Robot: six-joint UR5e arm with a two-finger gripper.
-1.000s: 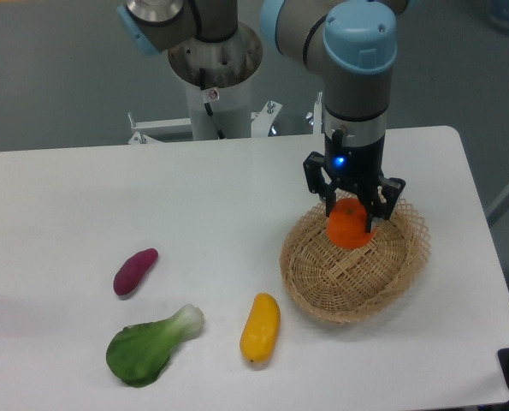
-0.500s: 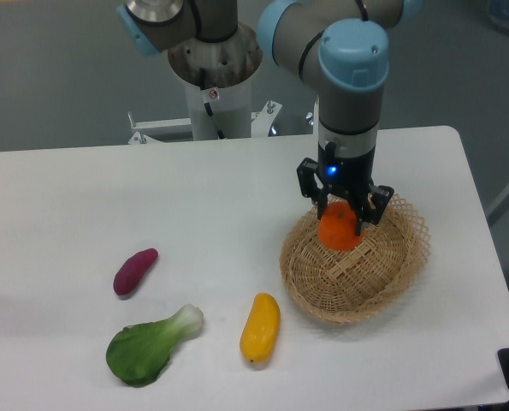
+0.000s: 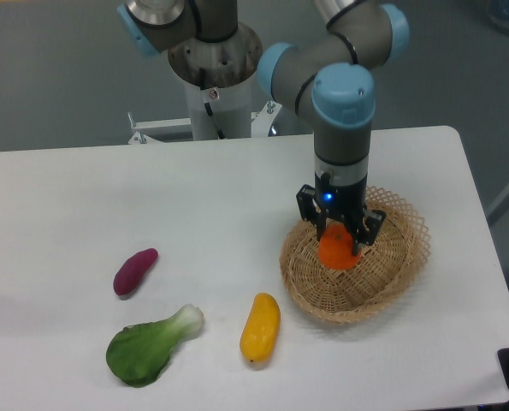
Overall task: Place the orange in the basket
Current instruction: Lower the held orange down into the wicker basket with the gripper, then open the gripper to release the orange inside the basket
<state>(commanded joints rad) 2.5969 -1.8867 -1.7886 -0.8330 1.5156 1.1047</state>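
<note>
The orange [image 3: 337, 251] is a small bright orange fruit held between my gripper's black fingers. My gripper [image 3: 340, 243] is shut on it and points straight down above the basket [image 3: 399, 257], a round tan wicker basket with a lattice rim at the table's right. The orange hangs low over the basket's left inner part; I cannot tell whether it touches the weave. The fingers hide its upper sides.
A yellow-orange elongated fruit [image 3: 260, 326] lies just left of the basket. A green leafy vegetable [image 3: 150, 345] lies at the front left, and a purple sweet potato [image 3: 135, 271] behind it. The robot base [image 3: 214, 68] stands behind the table.
My gripper has moved down and slightly left with the orange, lowering it toward the basket. The other objects have not moved.
</note>
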